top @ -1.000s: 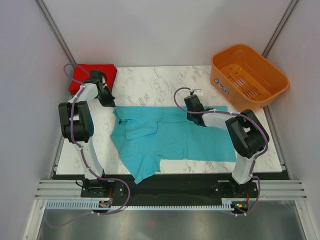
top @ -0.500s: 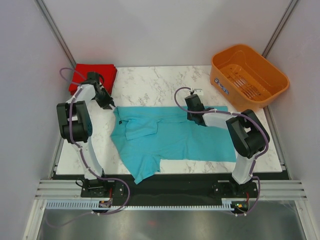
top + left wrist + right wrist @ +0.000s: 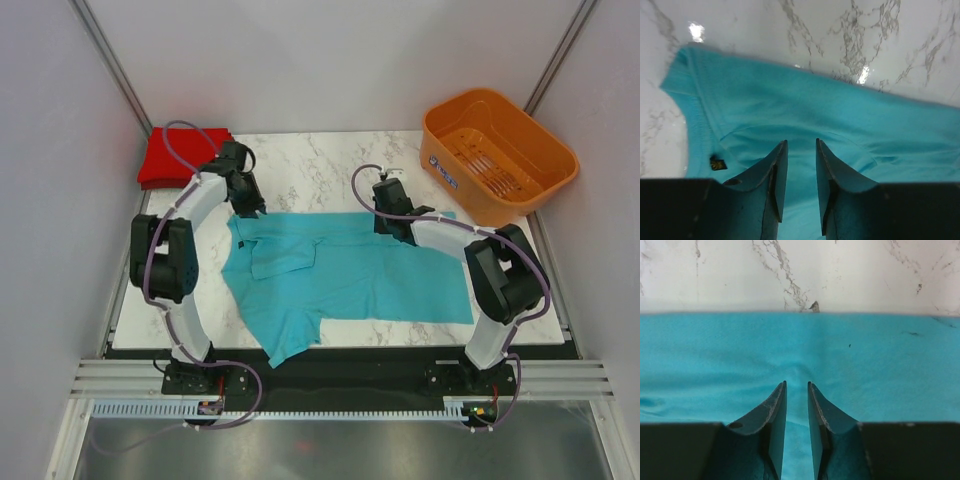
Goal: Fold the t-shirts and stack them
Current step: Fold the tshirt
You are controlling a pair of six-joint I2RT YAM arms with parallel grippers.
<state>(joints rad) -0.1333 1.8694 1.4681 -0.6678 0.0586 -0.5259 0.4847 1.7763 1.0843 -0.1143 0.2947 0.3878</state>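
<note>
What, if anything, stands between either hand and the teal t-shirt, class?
Nothing visible does. The left hand and the right hand each sit directly over the teal t-shirt near its far edge, jaws slightly apart, with only cloth below. The red t-shirt and the orange basket lie off to the sides.

The top view looks steeply down from high behind the near edge, taking in the whole tabletop (image 3: 320, 170). Both wrist views sit close above the teal t-shirt (image 3: 380, 275), facing its far edge, which all three share.
</note>
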